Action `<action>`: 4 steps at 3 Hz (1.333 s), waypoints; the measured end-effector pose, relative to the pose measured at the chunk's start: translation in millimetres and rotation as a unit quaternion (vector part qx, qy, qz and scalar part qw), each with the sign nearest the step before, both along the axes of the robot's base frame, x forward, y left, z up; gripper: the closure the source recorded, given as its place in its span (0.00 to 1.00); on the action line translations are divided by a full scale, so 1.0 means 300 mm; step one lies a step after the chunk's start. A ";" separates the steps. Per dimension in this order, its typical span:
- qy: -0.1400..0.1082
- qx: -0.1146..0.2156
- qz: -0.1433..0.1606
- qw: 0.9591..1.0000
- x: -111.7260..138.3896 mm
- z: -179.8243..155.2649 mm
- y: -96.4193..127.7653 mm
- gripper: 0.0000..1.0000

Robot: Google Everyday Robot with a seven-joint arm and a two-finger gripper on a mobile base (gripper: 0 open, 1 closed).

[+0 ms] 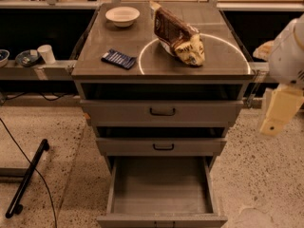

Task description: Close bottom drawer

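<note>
The bottom drawer (161,189) of the grey metal cabinet is pulled far out, showing a plain grey empty tray. Its front panel (161,220) lies at the lower edge of the view, and its handle is barely visible there. The middle drawer (161,147) and the top drawer (162,111), each with a black loop handle, stand slightly out from the cabinet. My gripper (279,110), cream-coloured, hangs at the right edge of the view. It is beside the cabinet at the height of the top drawer, well above and to the right of the bottom drawer, and touches nothing.
On the cabinet top (95,65) are a white bowl (122,15), a dark blue packet (118,59) and a brown snack bag (179,34). A shelf at the left holds a cup (46,53) and a bowl (26,57). A black bar (28,177) and a cable lie on the speckled floor at the left.
</note>
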State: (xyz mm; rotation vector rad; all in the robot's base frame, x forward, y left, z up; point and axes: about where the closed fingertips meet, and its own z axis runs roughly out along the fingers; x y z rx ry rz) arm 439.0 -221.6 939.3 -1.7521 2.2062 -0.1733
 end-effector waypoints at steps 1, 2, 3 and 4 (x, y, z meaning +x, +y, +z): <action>-0.029 -0.055 0.024 0.998 -0.028 -0.138 -0.035 0.00; -0.033 -0.068 0.033 0.997 -0.028 -0.265 -0.035 0.00; -0.033 -0.068 0.033 0.997 -0.028 -0.265 -0.035 0.00; -0.015 -0.057 0.056 0.997 -0.012 -0.528 -0.098 0.00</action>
